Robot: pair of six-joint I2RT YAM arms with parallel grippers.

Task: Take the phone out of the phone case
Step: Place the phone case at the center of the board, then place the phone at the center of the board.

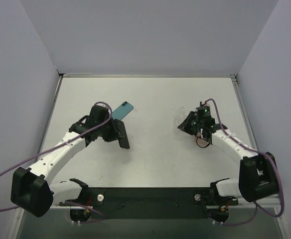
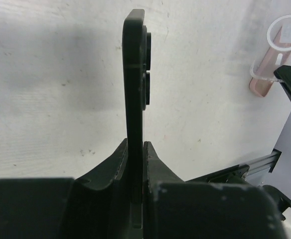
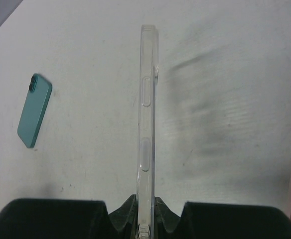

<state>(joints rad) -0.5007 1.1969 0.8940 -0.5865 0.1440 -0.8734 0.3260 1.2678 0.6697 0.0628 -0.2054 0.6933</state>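
Observation:
My left gripper [image 1: 114, 130] is shut on a black phone [image 1: 121, 135] and holds it edge-on above the table. In the left wrist view the phone [image 2: 134, 74] stands upright between the fingers [image 2: 116, 162], its camera bumps facing right. My right gripper [image 1: 190, 124] is shut on an empty clear phone case [image 1: 182, 119]. In the right wrist view the case [image 3: 147, 99] rises edge-on from the closed jaws. Phone and case are apart, about a third of the table's width between them.
A teal phone [image 1: 122, 110] lies flat on the table just behind the left gripper and also shows in the right wrist view [image 3: 34, 110]. A pinkish item lies under the right arm and shows in the left wrist view [image 2: 263, 74]. Walls enclose three sides of the table.

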